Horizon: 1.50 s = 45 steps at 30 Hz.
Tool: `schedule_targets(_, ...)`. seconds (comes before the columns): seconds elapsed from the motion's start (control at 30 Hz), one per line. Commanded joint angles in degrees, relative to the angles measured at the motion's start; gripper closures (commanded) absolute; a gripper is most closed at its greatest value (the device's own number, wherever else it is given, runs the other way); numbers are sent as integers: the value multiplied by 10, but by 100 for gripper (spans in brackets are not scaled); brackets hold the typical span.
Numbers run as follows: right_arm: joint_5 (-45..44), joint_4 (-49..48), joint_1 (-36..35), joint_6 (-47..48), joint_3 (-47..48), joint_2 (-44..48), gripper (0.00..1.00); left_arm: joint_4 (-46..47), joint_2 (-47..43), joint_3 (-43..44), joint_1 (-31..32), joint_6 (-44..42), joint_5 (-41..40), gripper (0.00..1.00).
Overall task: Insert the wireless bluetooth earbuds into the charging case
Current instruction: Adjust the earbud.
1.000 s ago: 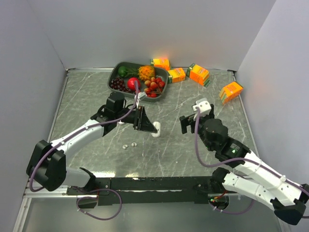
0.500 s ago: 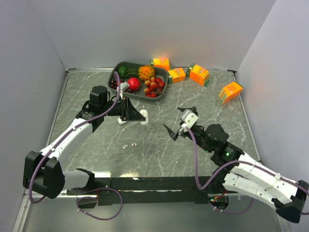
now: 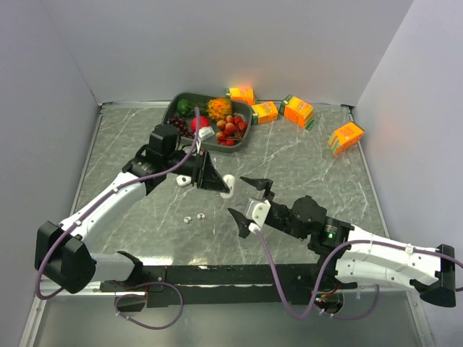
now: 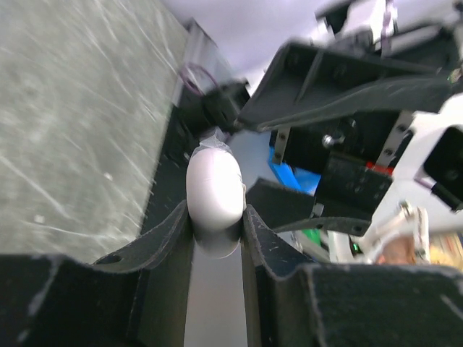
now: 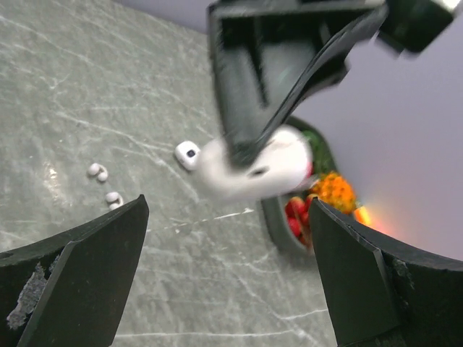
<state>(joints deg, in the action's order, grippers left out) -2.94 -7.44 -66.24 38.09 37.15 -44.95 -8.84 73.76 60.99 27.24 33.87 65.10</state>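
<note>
My left gripper [image 3: 221, 182] is shut on a white charging case [image 3: 228, 187], held above the table's middle; in the left wrist view the case [image 4: 214, 194] sits pinched between the two dark pads [image 4: 166, 238]. My right gripper [image 3: 245, 199] stands wide open just right of the case, pointing at it, with nothing between its fingers. In the right wrist view the blurred case [image 5: 255, 170] hangs ahead of the open right gripper [image 5: 226, 211]. Small white earbuds [image 3: 193, 217] lie as one pair on the marble, left of and nearer than the case, also seen as earbuds [image 5: 105, 184].
A second small white case [image 5: 187, 154] lies on the table just left of the left gripper's fingers. A dark fruit tray [image 3: 173, 108] stands at the back. Orange cartons [image 3: 297, 110] lie to its right, one carton [image 3: 346, 137] near the right wall.
The left arm has lifted the case a little. The right arm has swung left and come nearer, so its open jaws now face the case.
</note>
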Motion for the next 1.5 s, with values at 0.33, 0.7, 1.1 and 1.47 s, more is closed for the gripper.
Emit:
schedule_targets(0.33,-43,-43,-41,52,6,-7,1,-46,-33,10,49,-46,11,99)
schedule_targets(0.7,-33,-45,-44,65,6,-18,3,-65,-37,19,62,-57,10,99)
schedule_targets(1.1,-14,-51,-45,64,-4,-21,19,-72,-39,35,74,-54,4,99)
schedule_targets(1.47,-17,-53,-44,70,-15,-6,57,-79,-33,44,76,-60,6,73)
